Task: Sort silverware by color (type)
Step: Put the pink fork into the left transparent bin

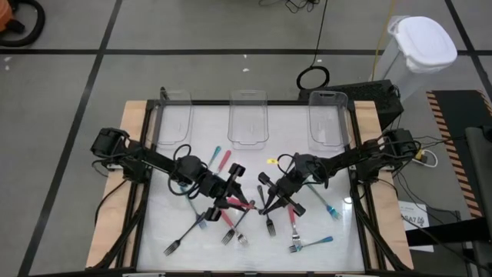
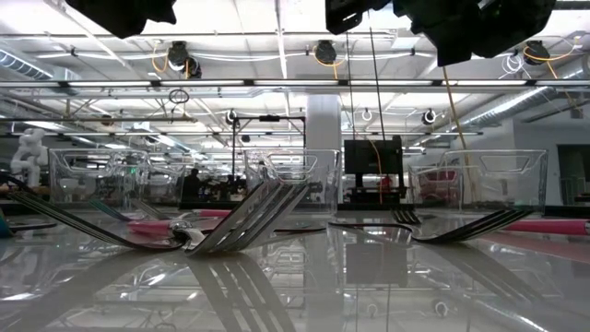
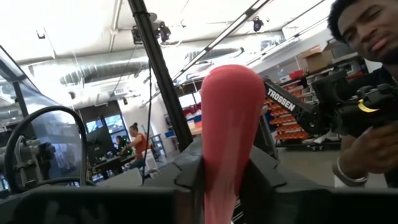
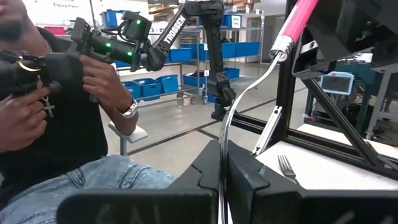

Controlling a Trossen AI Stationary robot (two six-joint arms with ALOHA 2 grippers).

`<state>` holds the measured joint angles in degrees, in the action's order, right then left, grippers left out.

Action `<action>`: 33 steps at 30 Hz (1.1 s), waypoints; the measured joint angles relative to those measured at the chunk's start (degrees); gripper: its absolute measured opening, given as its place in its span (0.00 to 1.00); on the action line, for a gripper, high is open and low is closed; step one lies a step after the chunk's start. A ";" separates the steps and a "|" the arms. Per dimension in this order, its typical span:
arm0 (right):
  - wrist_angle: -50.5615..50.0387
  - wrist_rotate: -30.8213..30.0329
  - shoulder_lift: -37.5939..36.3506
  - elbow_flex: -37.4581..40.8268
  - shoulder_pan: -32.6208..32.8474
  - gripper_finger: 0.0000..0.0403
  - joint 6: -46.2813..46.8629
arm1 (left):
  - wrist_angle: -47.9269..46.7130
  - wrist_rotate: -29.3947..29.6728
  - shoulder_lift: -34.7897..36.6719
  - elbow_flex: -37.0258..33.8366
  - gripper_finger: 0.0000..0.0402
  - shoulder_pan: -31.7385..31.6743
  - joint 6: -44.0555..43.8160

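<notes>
Both grippers meet over the middle of the white table on one pink-handled fork (image 4: pixel 297 22). My left gripper (image 1: pixel 237 187) comes from the table's left and is shut on its pink handle (image 3: pixel 230 118). My right gripper (image 1: pixel 267 198) comes from the right and is shut on its silver metal end (image 4: pixel 239 106). Several other forks lie flat on the table below and around them: a black one (image 1: pixel 269 223), a blue one (image 1: pixel 330 209), a teal one (image 1: pixel 319 241) and a red one (image 1: pixel 223 159). Three clear trays (image 1: pixel 248 123) stand along the far edge. My left gripper pinches the pink handle (image 3: pixel 221 168) between its two fingers. The handle runs along the fingers and its rounded free end (image 3: pixel 231 81) sticks out past them. The fingers come roughly level from the table's left. The fork is lifted clear of the table. My right gripper pinches the fork's silver metal part (image 4: pixel 222 149) between its two fingers, which hide the tines. The curved neck rises out past the fingertips to the pink handle. The fingers come roughly level from the table's right, along the fork.
A black frame (image 1: pixel 354 154) runs around the table, with posts at its sides. A person (image 4: pixel 56 93) holding hand controls is at the table's near side. In the low view several forks (image 2: pixel 249 221) lie close to the near edge. A white-lidded bin (image 1: pixel 419 46) stands off the table's far right.
</notes>
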<state>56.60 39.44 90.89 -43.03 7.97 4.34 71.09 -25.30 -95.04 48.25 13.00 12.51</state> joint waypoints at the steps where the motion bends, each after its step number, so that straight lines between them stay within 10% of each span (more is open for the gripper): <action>1: 0.00 -0.03 0.00 0.00 0.02 0.01 0.00 | 0.00 -0.02 0.00 0.00 0.15 -0.12 -0.08; 16: -9.20 -14.60 -4.19 -0.04 -0.09 0.29 3.57 | -4.84 0.12 2.69 0.02 0.15 -3.33 -9.22; 26: -30.30 -32.70 -15.12 -0.07 -0.14 0.45 0.52 | -25.54 12.70 14.98 0.00 0.15 -4.35 -7.48; 33: -43.66 -46.25 -20.94 -0.07 -0.03 0.47 0.79 | -43.99 34.85 24.52 0.01 0.15 -4.29 -7.69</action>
<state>12.94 -6.81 69.96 -43.09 7.94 5.13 27.10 9.55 -70.52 48.26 8.70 4.83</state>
